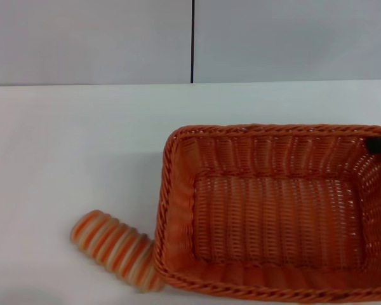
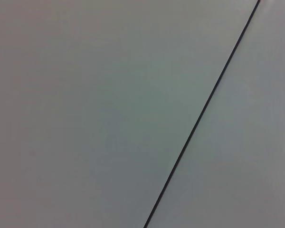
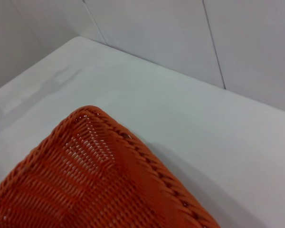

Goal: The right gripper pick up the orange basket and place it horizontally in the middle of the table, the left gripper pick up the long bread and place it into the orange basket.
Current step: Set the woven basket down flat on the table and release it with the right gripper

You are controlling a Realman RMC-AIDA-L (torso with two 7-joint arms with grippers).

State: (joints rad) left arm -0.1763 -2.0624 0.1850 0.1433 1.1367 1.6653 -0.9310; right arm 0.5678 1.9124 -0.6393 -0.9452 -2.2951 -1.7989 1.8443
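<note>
The orange basket [image 1: 276, 213] sits lengthwise across the white table [image 1: 70, 146], right of centre. The right pincer [image 1: 380, 145] shows only a dark tip at the basket's far right rim; its grip can't be made out. The long bread [image 1: 116, 250] lies striped-side up, touching the basket's near left corner.

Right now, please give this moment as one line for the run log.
right claw: at orange basket far right rim | left claw: unseen | long bread: on table, touching basket's left near corner | basket: empty
</note>
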